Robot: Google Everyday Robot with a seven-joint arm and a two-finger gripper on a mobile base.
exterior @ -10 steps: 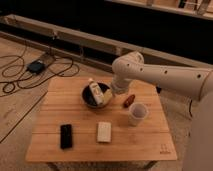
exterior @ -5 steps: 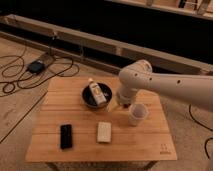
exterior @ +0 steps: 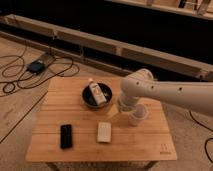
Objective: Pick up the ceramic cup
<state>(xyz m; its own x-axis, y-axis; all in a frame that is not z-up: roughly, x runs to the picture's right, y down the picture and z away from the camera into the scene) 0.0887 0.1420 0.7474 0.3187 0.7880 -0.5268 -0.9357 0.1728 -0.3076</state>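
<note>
The ceramic cup [exterior: 137,116] is small and white and stands upright on the right half of the wooden table [exterior: 145,142], just right of the dark bowl [exterior: 90,101]. My white arm reaches in from the right and bends down over the cup, covering its upper left rim. My gripper [exterior: 120,109] is at the arm's lower end, well above the table between the bowl and the cup and right next to the cup's left side.
The dark bowl holds a pale bottle [exterior: 97,92]. A flat whitish block [exterior: 104,132] and a black rectangular object [exterior: 66,136] lie near the table's front. Cables and a dark box [exterior: 37,66] lie on the floor at the left. A low dark ledge runs behind.
My arm has swung forward and down from just right of the bowl to the cup's left side. It now hides the small red object that lay right of the bowl.
</note>
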